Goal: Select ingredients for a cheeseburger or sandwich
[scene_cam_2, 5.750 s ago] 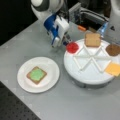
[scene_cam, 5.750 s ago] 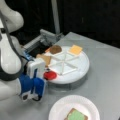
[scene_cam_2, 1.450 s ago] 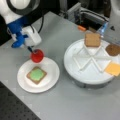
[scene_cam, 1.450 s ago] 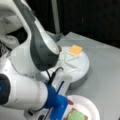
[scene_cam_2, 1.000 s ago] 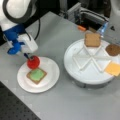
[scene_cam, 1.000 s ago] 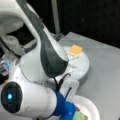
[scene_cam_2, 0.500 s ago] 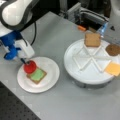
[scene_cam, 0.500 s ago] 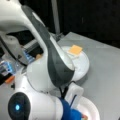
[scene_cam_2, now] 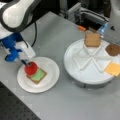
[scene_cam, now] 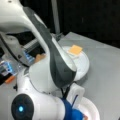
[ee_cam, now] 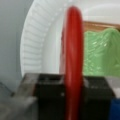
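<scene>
The red disc [scene_cam_2: 31, 68] is held edge-on between the closed fingers of the tool [scene_cam_2: 25, 62], just above the green leaf [scene_cam_2: 38, 75] on a toast square [scene_cam_2: 37, 77] on the paper plate [scene_cam_2: 50, 82], near the surface's left edge in a front view. On the divided tray [scene_cam_2: 86, 72], well apart toward the right edge, another toast square [scene_cam_2: 92, 39], a dark brown disc [scene_cam_2: 113, 49] and a yellow square [scene_cam_2: 114, 68] are kept in separate compartments.

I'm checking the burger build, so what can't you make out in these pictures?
- Front view: the arm hides most of the small plate and the sandwich.
- Front view: whether the red disc touches the green leaf.
- Wrist view: the toast, cut off by the edge.
</scene>
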Available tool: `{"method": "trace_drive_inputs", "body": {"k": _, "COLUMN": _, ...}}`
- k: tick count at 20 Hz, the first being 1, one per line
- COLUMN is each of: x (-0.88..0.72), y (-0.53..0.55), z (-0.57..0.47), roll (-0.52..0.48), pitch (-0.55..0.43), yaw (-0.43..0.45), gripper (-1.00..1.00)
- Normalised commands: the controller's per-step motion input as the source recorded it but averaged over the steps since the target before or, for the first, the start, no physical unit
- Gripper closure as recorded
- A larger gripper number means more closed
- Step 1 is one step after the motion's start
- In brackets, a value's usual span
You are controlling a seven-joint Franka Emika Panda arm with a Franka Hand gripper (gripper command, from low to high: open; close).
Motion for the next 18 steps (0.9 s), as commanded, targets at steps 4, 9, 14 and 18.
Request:
{"method": "trace_drive_inputs", "body": {"k": 4, "x": 0.14, "y": -0.18, "z": -0.05, "roll": 0.013, "pitch": 0.068, "yaw": 0.304, "gripper": 1.0}}
{"method": "trace_drive_inputs", "body": {"k": 9, "x": 0.14, "y": -0.2, "z": -0.08, "roll": 0.023, "pitch": 0.057, "yaw": 0.286, "gripper": 1.0}}
{"method": "trace_drive_inputs", "body": {"k": 14, "x": 0.18, "y": -0.21, "z": -0.12, "roll": 0.03, "pitch": 0.059, "yaw": 0.255, "gripper": 1.0}}
{"method": "trace_drive_inputs", "body": {"k": 18, "x": 0.2, "y": -0.19, "z": -0.09, "roll": 0.035, "pitch": 0.05, "yaw": 0.217, "gripper": 1.0}}
